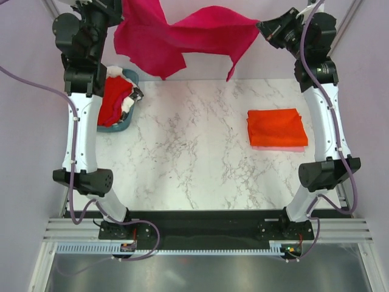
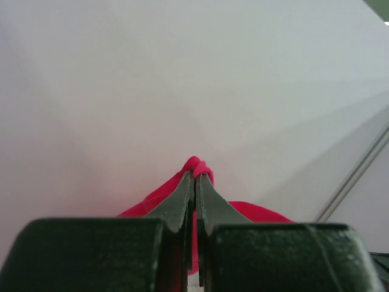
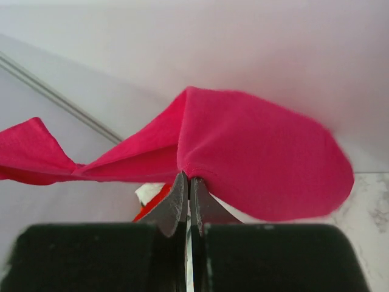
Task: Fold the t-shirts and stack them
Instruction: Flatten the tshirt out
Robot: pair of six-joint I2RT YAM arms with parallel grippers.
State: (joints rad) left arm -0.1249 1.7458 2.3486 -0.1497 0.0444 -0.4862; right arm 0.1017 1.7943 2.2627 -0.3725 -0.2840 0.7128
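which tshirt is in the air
The magenta t-shirt, hanging stretched out; the orange t-shirt lies folded on the table, the red t-shirt in the basket.

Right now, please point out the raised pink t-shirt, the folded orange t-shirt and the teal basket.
pink t-shirt [image 1: 200, 30]: top view, middle of the hanging cloth.
folded orange t-shirt [image 1: 276, 126]: top view, centre of its upper face.
teal basket [image 1: 117, 127]: top view, near rim.

At twelve o'clock the magenta t-shirt [image 1: 182, 36] runs off the top view's edge; my left arm [image 1: 85, 134] hides the basket's [image 1: 124, 126] nine o'clock side.
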